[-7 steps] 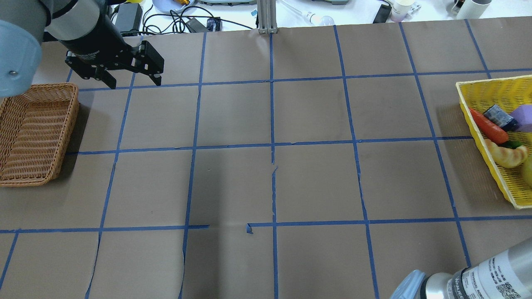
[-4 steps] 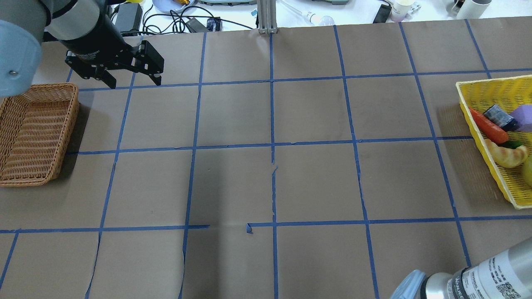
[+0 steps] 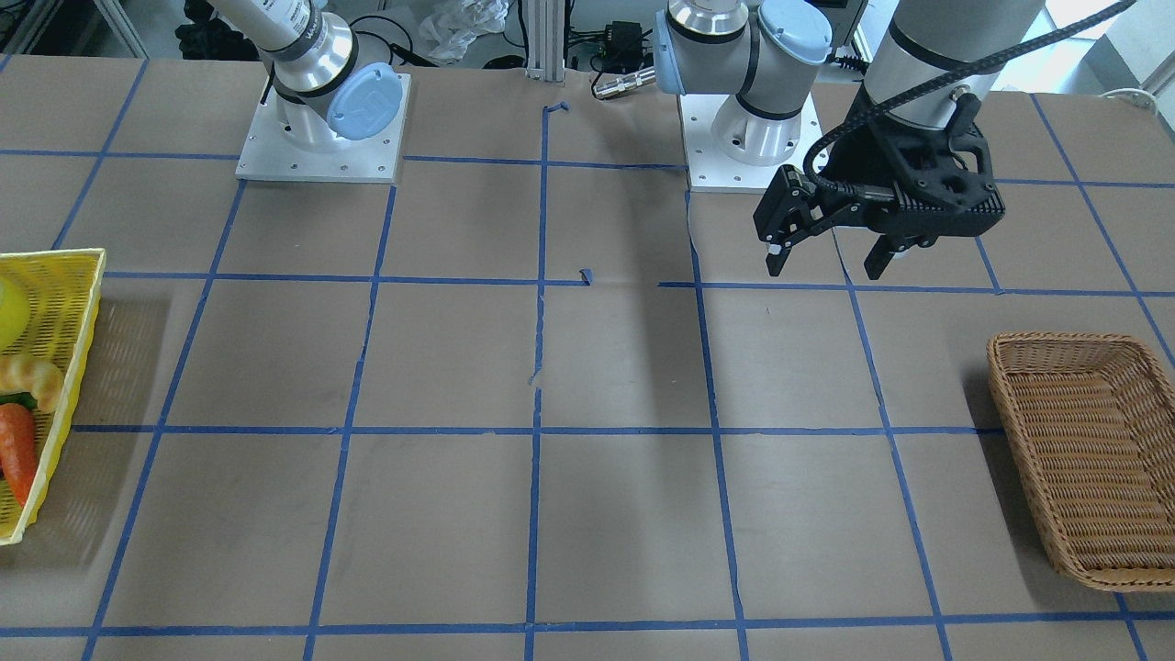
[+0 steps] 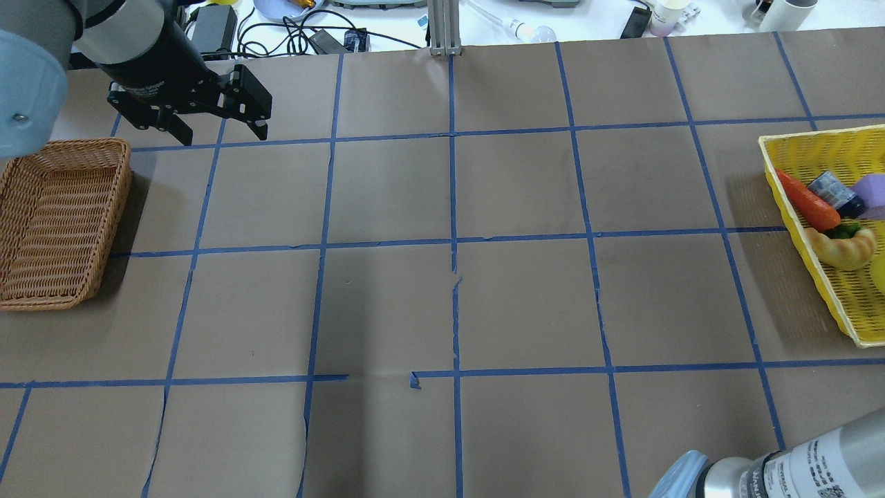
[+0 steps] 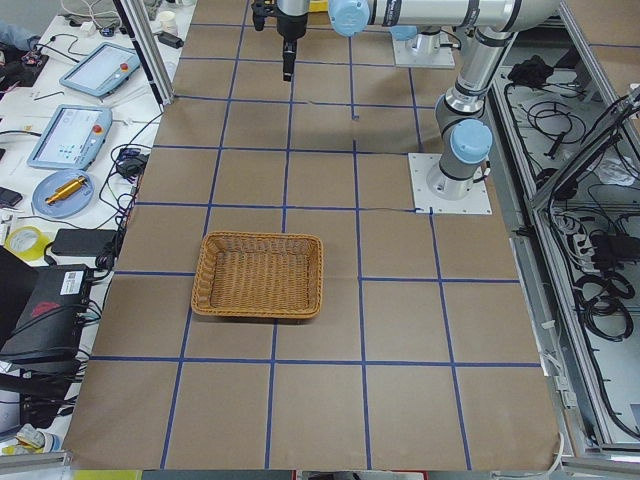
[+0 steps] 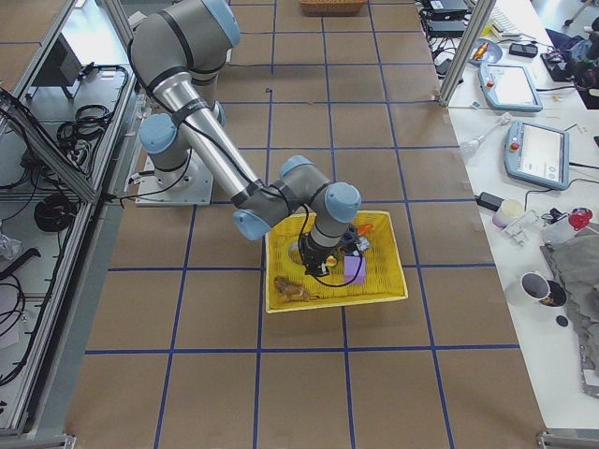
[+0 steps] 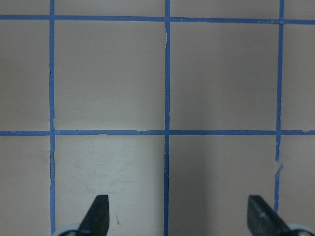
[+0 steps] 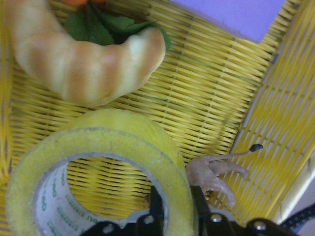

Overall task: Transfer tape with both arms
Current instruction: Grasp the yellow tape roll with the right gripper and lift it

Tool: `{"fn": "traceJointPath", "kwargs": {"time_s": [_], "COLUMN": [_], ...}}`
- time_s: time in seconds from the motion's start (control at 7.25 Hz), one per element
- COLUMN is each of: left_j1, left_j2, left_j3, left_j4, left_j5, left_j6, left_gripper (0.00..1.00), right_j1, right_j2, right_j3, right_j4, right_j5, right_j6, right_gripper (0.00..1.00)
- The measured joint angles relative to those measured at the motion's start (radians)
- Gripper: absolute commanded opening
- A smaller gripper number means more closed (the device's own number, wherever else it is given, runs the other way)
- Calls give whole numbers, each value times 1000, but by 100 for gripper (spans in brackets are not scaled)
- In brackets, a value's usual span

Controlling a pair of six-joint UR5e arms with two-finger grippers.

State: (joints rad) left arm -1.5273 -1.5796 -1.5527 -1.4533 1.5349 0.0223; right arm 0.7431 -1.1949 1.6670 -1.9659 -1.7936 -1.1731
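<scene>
tape (image 8: 113,132) lies in the yellow basket (image 8: 221,83) at the right end of the worktop (image 4: 518,304), just beside a croissant (image 8: 83,64) and a small brown toy figure (image 8: 214,172). my right gripper (image 8: 176,194) is down in that basket, its fingers (image 8: 156,206) straddling the roll's wall, one inside the whitish core, one outside. they look clamped on it, though the wrist view crops them, so i can't vouch for how deep the hold is.

i judge the step in hand to be lifting the roll out for the handover. i'd rise straight up, slowly, until the ring is above the basket wall, since a pinch on one side lets it swing, and watch that the croissant and toy don't ride along. then i'd carry it toward the middle with the ring's free side facing the left gripper (image 4: 225,138), which hangs with fingers (image 7: 98,216) spread wide over bare worktop near the wicker basket (image 4: 62,221), well apart from the tape.

overhead cuts off the right gripper and all but a sliver of the roll, and the right side view shows them too small to read. i can't tell whether the roll rests on the basket floor or is off it.
</scene>
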Motion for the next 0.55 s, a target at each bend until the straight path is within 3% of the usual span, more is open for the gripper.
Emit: {"fn": "traceJointPath", "kwargs": {"time_s": [0.28, 0.55], "left_j1": [1, 4], "left_j2": [2, 3], "left_j3": [4, 0], "left_j4": [-6, -7], "left_j5": [0, -8], "left_j6": [0, -1], "left_gripper": [100, 100], "right_j1": [30, 147], "right_j2": [-81, -135], "right_j3": [-60, -105], "right_j4": [165, 296], "right_j5": [19, 127], "right_j6": [40, 246], "right_gripper": [0, 0]}}
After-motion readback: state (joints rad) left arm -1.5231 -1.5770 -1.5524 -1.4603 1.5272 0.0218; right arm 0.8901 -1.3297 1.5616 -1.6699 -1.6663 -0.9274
